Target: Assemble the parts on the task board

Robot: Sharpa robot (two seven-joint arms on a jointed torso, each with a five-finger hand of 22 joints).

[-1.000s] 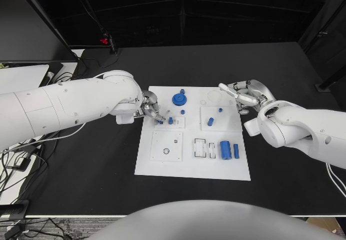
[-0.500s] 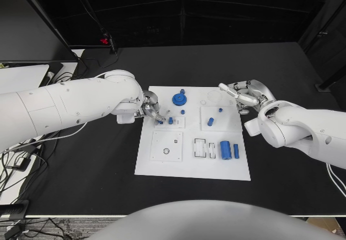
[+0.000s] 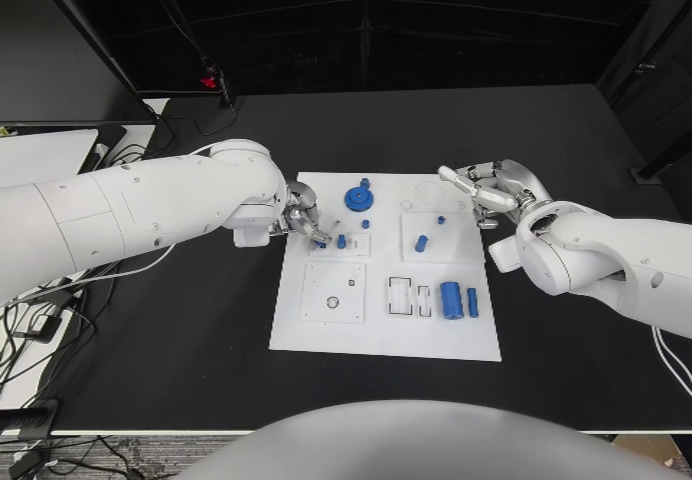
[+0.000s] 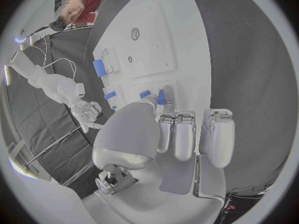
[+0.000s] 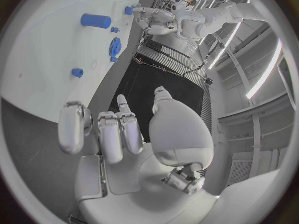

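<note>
The white task board (image 3: 387, 325) lies mid-table. At its far left part my left hand (image 3: 303, 222) pinches a small blue peg (image 4: 161, 97) between thumb and a fingertip, just beside another blue peg (image 3: 342, 241) standing in a small oblong plate. The right wrist view also shows the left hand (image 5: 149, 20) with the blue peg (image 5: 128, 10) at its fingertips. My right hand (image 3: 483, 190) hovers over the board's far right corner, fingers apart and holding nothing. A blue gear (image 3: 358, 197) sits at the far edge, and a blue cylinder (image 3: 451, 298) lies near a thin blue bar (image 3: 472, 302).
More blue pieces stand on the board: a short one (image 3: 421, 242), a tiny one (image 3: 440, 219) and another (image 3: 366, 223). A square plate with holes (image 3: 335, 293) and slotted recesses (image 3: 410, 296) lie on the near half. Cables (image 3: 36, 320) run along the table's left edge.
</note>
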